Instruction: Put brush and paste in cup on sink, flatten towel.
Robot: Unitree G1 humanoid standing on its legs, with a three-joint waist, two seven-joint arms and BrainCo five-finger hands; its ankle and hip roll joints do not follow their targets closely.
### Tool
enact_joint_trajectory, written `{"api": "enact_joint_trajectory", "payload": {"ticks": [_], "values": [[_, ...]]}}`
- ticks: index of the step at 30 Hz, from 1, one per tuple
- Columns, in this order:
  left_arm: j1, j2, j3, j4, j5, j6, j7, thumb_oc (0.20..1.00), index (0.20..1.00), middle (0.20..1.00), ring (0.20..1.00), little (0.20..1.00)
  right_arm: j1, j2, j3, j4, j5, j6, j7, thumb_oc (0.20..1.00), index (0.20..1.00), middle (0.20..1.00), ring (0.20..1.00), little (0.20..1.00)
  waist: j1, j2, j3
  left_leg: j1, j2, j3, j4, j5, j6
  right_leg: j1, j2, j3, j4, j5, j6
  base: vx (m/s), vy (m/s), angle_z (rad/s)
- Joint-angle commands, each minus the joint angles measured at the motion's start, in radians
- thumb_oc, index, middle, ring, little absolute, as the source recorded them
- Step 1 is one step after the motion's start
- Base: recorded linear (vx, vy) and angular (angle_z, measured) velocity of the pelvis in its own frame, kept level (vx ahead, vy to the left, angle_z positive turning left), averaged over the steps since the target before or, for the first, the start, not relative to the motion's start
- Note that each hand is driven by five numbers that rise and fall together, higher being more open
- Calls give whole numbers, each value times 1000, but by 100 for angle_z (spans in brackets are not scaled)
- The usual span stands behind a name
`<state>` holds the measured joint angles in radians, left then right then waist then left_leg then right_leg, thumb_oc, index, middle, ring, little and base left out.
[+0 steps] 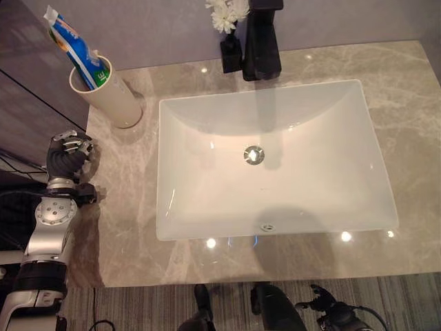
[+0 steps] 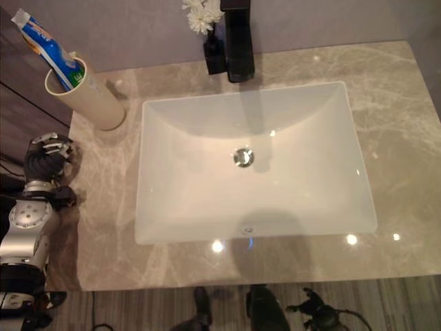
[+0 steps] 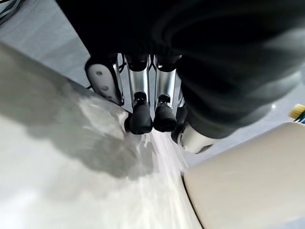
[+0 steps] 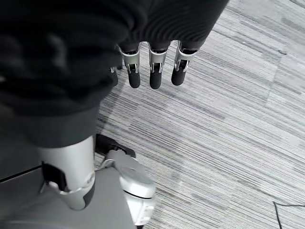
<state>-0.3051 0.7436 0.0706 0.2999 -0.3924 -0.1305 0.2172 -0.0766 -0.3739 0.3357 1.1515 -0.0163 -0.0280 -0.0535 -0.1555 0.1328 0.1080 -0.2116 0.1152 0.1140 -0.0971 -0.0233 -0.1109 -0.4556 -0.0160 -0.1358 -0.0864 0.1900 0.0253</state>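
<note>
Cream cup [image 1: 114,93] with paste [image 1: 77,48]; both hands [image 1: 67,153] [image 4: 152,71] relaxed, holding nothing

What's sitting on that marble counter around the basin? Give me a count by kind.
Cups: 1, the cream cup at the back left corner.
Toothpaste tubes: 1, the blue and white tube standing in that cup.
Vases: 1, a dark vase with white flowers.
Taps: 1, the black tap.
Toothbrushes: 1, in the cream cup.
Total: 5

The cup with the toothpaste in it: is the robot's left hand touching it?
Apart. In the left eye view the left hand sits at the counter's edge, with bare marble between it and the cup.
</note>
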Motion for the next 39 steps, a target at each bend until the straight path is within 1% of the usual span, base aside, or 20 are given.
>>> {"api": "enact_joint_trajectory", "payload": {"ticks": [1, 8, 12, 14, 18, 28, 39], "values": [[-62, 32, -67, 55, 8, -20, -9, 200, 200, 200, 200, 200, -10, -10, 23, -6, 2, -15, -7, 1000, 1000, 1000, 1000, 1000, -31, -18, 18, 115, -21, 0, 10, 77, -18, -7, -27, 0, 120, -88, 63, 0, 0, 0], [-174, 49, -125, 106, 30, -34, 20, 200, 200, 200, 200, 200, -13, -10, 34, 1, 9, -22, -12, 1000, 1000, 1000, 1000, 1000, -43, -24, 20, 113, -12, 11, 10, 87, -26, -17, -17, 4, 128, -91, 62, 8, -19, -5], [-195, 55, -130, 101, 58, -39, 38, 200, 200, 200, 200, 200, -13, -10, 34, 2, 10, -26, -16, 1000, 1000, 1000, 1000, 1000, -45, -24, 19, 115, -10, 11, 10, 91, -28, -19, -15, 3, 130, -93, 61, 0, 0, 0], [-185, 40, -116, 87, 54, -45, 54, 200, 200, 200, 200, 200, -8, -5, 33, 5, 8, -28, -19, 1000, 1000, 1000, 1000, 1000, -44, -23, 16, 121, -9, 10, 10, 98, -29, -15, -12, 3, 129, -96, 60, 15, -9, 0], [-148, 7, -88, 38, 25, -55, 54, 200, 200, 200, 200, 200, -7, -3, 24, 16, 5, -26, -24, 1000, 1000, 1000, 1000, 1000, -42, -17, 11, 126, -10, 9, 10, 100, -29, -5, -11, 4, 122, -98, 59, 0, 0, 0], [-65, 10, -24, -69, 52, -68, 50, 200, 200, 200, 200, 200, 1, -5, 12, 18, 0, -31, -23, 1000, 1000, 1000, 1000, 1000, -29, -4, 2, 133, -10, 9, 10, 101, -29, 10, -11, -3, 108, -102, 58, 0, 0, 0], [-40, 21, 24, -125, 71, -84, 66, 200, 200, 200, 200, 200, -3, -4, 17, 29, -9, -33, -21, 1000, 1000, 1000, 1000, 1000, -17, -5, -1, 130, -9, 7, 10, 94, -26, 18, -12, -7, 96, -96, 57, 0, 0, 0]]}}
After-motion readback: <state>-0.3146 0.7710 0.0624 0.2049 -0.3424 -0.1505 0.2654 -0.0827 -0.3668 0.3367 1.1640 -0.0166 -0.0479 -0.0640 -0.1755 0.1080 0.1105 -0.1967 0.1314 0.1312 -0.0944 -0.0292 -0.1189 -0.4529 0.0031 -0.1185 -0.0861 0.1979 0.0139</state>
